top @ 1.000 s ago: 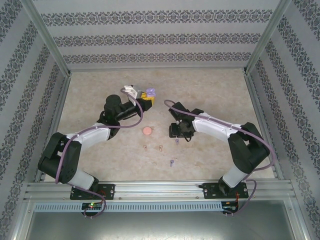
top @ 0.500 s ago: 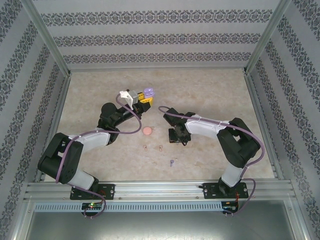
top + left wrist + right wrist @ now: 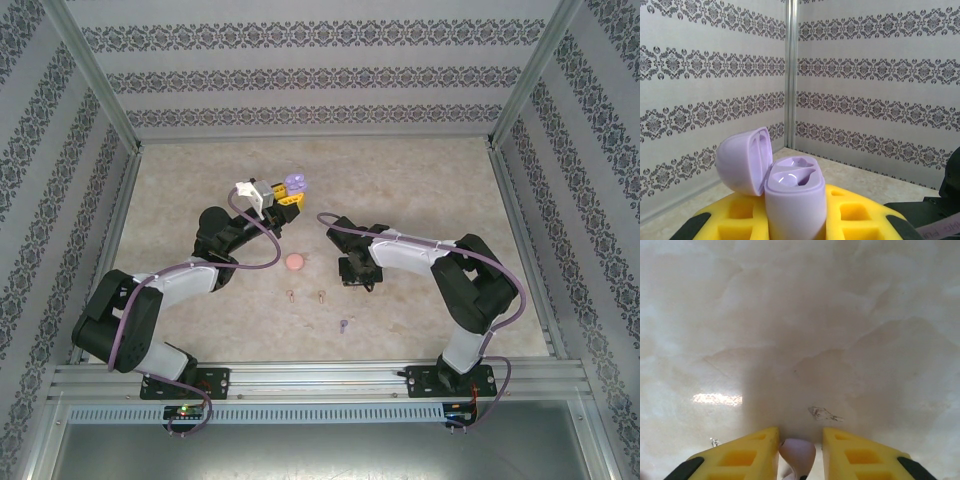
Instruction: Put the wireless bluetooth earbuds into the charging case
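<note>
The left gripper (image 3: 290, 196) is clenched on the open purple case (image 3: 792, 200), held up beyond the pink case (image 3: 296, 261), its lid (image 3: 744, 161) tipped back and both sockets showing. Right of the pink case, the right gripper (image 3: 800, 436) points down at the table (image 3: 840, 315) with a purple earbud (image 3: 797, 455) between its yellow fingers (image 3: 740, 457). Whether they pinch it or merely flank it cannot be told. Nearer than the pink case lie a tan earbud (image 3: 290, 295) and a second tan earbud (image 3: 321, 296), with a second purple earbud (image 3: 343, 325) nearer still, all apart from each other.
</note>
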{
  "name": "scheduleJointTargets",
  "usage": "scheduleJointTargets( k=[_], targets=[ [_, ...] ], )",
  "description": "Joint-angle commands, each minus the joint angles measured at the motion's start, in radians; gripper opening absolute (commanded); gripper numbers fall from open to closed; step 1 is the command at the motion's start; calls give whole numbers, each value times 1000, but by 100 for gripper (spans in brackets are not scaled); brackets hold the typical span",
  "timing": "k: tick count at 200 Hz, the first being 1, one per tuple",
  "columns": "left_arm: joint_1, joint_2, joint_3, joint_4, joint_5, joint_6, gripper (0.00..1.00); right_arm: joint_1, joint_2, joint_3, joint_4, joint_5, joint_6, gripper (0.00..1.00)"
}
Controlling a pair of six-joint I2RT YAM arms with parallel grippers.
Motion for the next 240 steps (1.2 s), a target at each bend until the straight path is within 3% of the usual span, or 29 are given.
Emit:
scheduleJointTargets(
  k=[1, 47, 154, 240],
  targets=[
    [-10, -19, -4, 50, -2, 7, 0, 23, 36, 1, 11, 3, 8, 26],
    [-9, -17, -1, 47, -2, 1, 0, 39, 32, -1, 0, 4, 23, 31],
    [-10, -11, 7, 48, -1, -6, 0, 59, 56, 3, -26, -5, 67, 28],
    [-10, -1, 14, 50, -2, -16, 0, 61, 39, 4, -15, 7, 58, 14]
  ],
)
